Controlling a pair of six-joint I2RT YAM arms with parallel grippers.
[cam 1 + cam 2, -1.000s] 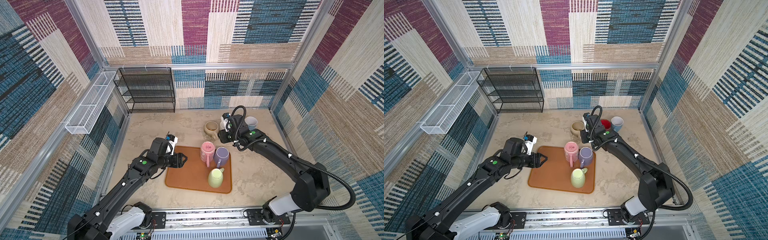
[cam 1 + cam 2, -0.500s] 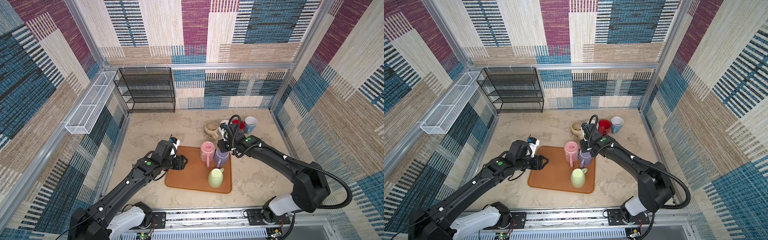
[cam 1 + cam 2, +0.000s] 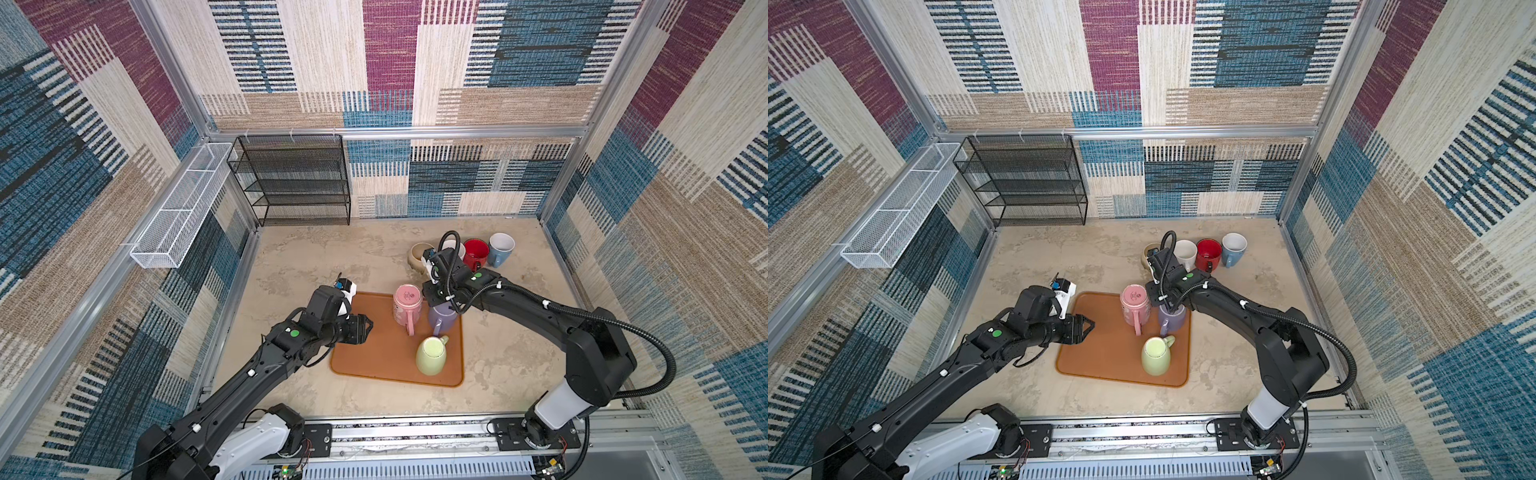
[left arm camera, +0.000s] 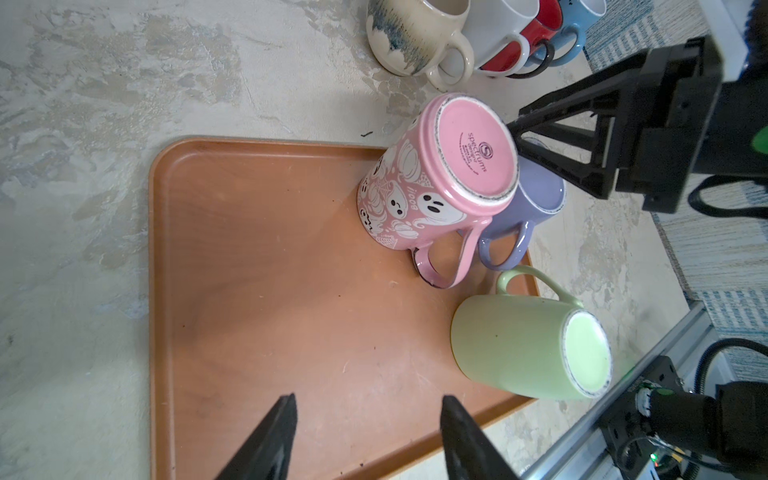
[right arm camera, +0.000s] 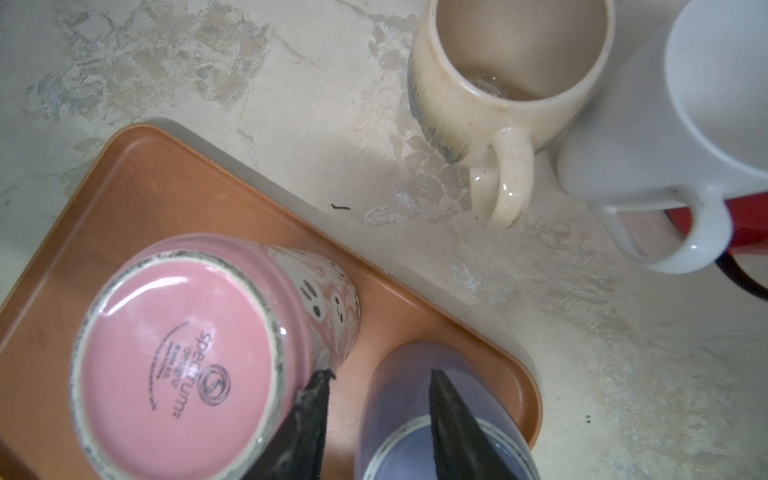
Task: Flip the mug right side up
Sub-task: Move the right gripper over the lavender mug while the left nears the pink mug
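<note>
A: Nearest first. Left hand [image 3: 368, 327]?

B: Hovers low over the near-left part of the orange tray [image 3: 374, 368]. Fingers well apart, holding nothing.

A: And on the tray?

B: Closest, a green mug [image 3: 432, 355], base up. Just beyond, the purple mug [image 3: 442, 322], also mouth-down, by the tray's right edge. Close beside the pink ghost-print mug [image 3: 406, 301]; touching or not, cannot tell.

A: Purple one next for turning?

B: Judging so. Right hand [image 5: 380, 374] hangs directly above, fingers part-way apart and empty. One fingertip over the gap beside the pink mug, the other over the purple base.

A: Orientation?

B: Inverted, with the long axis vertical, base toward the ceiling and rim on the tray. Handle [image 4: 505, 245] points to the near edge, toward the green mug.

A: Handling?

B: Probably glazed ceramic: stiff, fairly heavy for such slim fingers, slick, and likely to chip if dropped or knocked against a neighbour.

A: Where to take hold?

B: Best across the body, a little below the base, pinching two opposite walls clear of the handle. Tight room on the pink side. Calls for a firm squeeze before any half-turn, given the glaze.

A: Farthest?

B: Off the tray, on the surface [image 3: 316, 257], a row of four standing mouth-up: cream mug [image 3: 417, 255], white mug [image 3: 1185, 253], red mug [image 3: 476, 251], blue mug [image 3: 500, 247].
</note>
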